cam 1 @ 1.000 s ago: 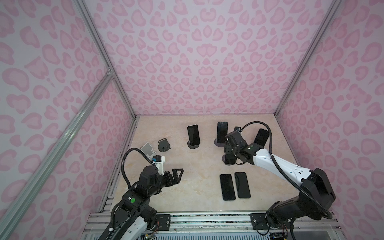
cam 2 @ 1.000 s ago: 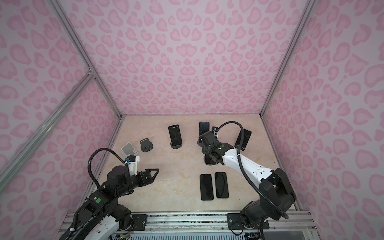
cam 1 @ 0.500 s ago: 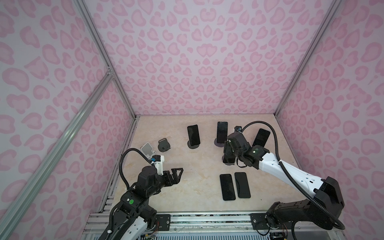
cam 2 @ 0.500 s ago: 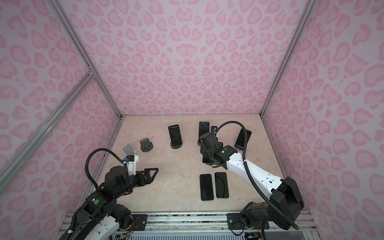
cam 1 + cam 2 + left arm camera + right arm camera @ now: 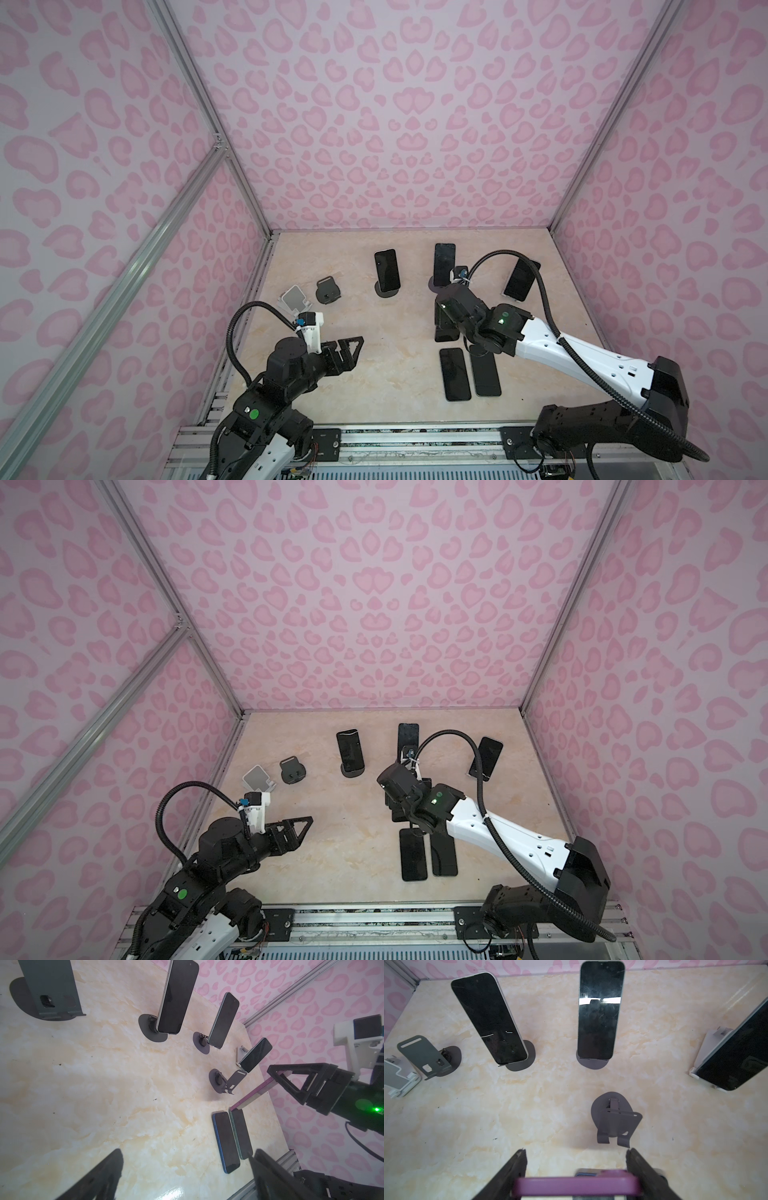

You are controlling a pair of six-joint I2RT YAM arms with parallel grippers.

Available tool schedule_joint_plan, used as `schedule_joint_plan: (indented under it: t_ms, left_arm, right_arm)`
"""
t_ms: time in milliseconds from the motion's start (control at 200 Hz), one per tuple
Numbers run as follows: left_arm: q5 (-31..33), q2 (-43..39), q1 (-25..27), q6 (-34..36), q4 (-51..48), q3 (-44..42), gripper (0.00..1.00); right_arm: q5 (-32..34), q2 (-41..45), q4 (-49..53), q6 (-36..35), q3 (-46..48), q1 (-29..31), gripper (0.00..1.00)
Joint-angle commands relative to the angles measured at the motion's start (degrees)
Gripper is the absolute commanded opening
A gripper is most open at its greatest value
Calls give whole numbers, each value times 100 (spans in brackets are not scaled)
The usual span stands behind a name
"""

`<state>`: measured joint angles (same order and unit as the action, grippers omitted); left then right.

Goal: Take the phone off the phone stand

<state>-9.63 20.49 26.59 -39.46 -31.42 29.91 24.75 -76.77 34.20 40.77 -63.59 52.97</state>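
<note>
Pinching a purple-cased phone (image 5: pixel 577 1186), the right end effector (image 5: pixel 576 1152) holds it clear of the empty stand (image 5: pixel 614 1120), centre-right in both top views; likely only set-down remains. Left end effector (image 5: pixel 351 351) spread.

Soft, even light; the empty phone stand (image 5: pixel 614 1124) casts only a faint shadow. White glare marks the marble tabletop (image 5: pixel 172 1190) in the left wrist view. In the right wrist view the purple phone (image 5: pixel 575 1185) and the fingers (image 5: pixel 508 1172) gripping it blur. Both wrist views stretch at their edges.
</note>
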Motion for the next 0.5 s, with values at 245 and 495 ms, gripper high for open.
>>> schedule_joint_plan:
  t_ms: [245, 495]
  left_arm:
    - [-206, -419, -5, -184, -441, 186, 98]
    - [-224, -537, -5, -193, -687, 164, 98]
  right_arm:
    - [598, 84, 510, 992, -130, 942, 66]
    - [539, -268, 703, 1501, -254, 1537, 66]
